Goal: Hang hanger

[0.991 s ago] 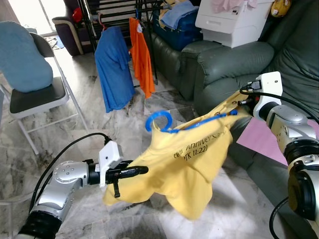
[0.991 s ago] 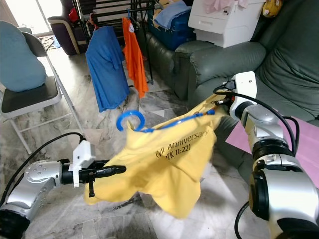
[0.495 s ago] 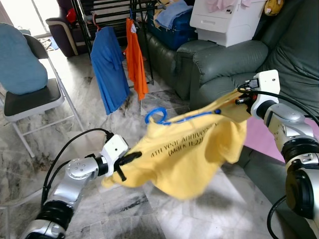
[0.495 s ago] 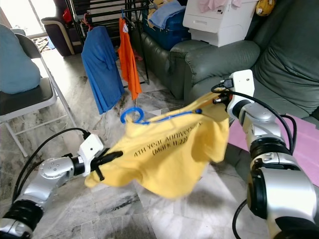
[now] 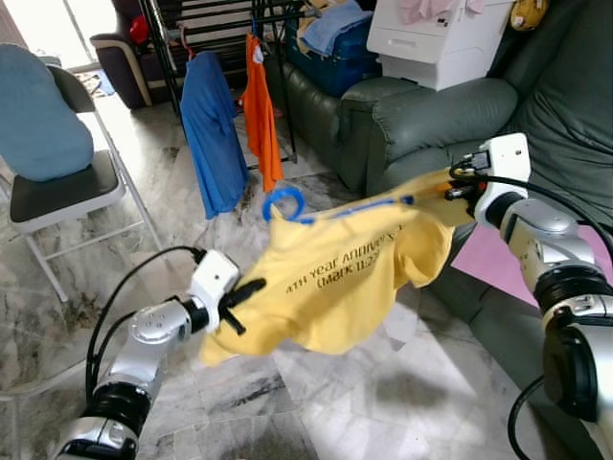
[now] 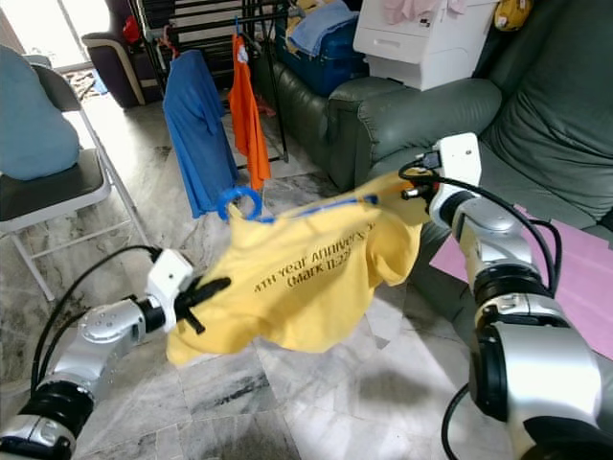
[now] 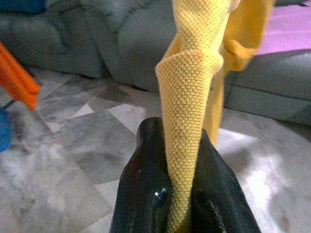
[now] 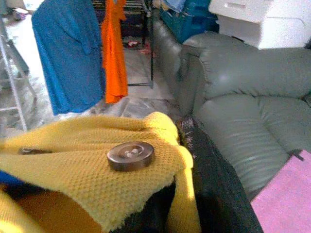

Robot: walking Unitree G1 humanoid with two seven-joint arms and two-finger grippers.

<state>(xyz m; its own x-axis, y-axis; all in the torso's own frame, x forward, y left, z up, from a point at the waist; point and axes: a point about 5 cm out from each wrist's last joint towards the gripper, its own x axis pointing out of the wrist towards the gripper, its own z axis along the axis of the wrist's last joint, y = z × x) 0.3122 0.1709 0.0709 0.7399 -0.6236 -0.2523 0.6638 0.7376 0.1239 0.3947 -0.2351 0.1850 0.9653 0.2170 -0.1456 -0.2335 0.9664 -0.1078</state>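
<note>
Your left gripper [image 7: 182,204] and right gripper [image 5: 458,186] are both clamping the yellow shirt [image 5: 335,283] (blue hanger [image 5: 287,203] inside), arms stretching it mid-air.

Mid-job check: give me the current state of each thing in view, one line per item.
yellow shirt: on the blue hanger, stretched in the air between both grippers.
blue hanger: inside the shirt, hook sticking out, not yet hung.
left gripper: shut on the shirt's fabric.
right gripper: shut on the shirt's buttoned edge.
blue shirt: hanging on the rack.
orange shirt: hanging on the rack.
</note>
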